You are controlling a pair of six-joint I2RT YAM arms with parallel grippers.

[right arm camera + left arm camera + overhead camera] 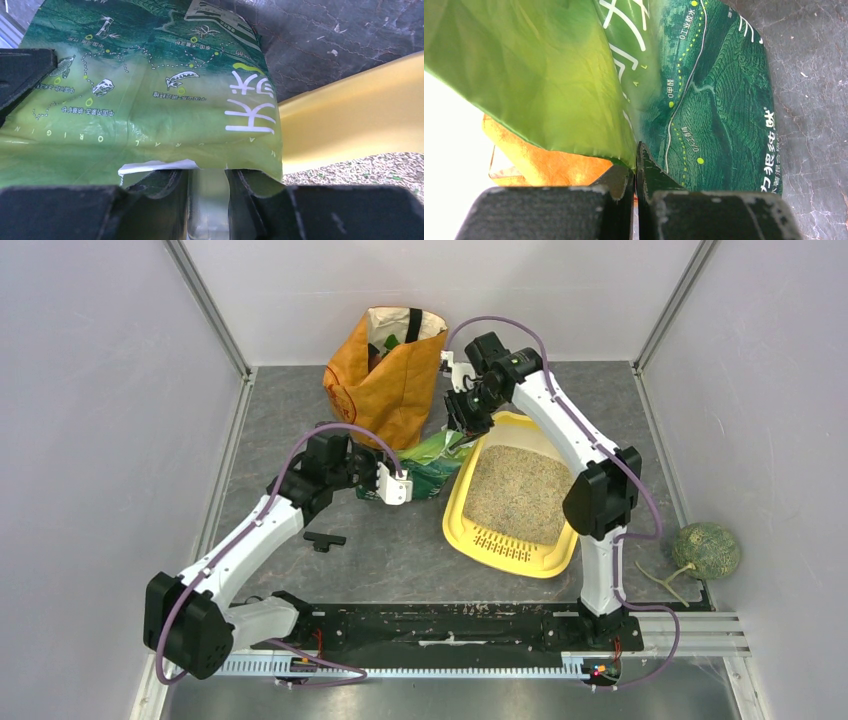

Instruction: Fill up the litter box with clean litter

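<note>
The tool (207,175) sits at the bottom edge, its two dark fingers (160,184) pinching the near edge of the green bag (150,95), with pale film showing in the narrow gap between them. The bag spreads ahead and to the left of the tool, printed with white characters. Just right of the tool runs the yellow rim of the litter box (350,120), with tan litter (360,172) inside it. Grey bench (340,30) lies ahead to the right.

White links, black joints on left arm (250,536), right arm (560,415); purple cables (490,319); jaws black, scuffed.
</note>
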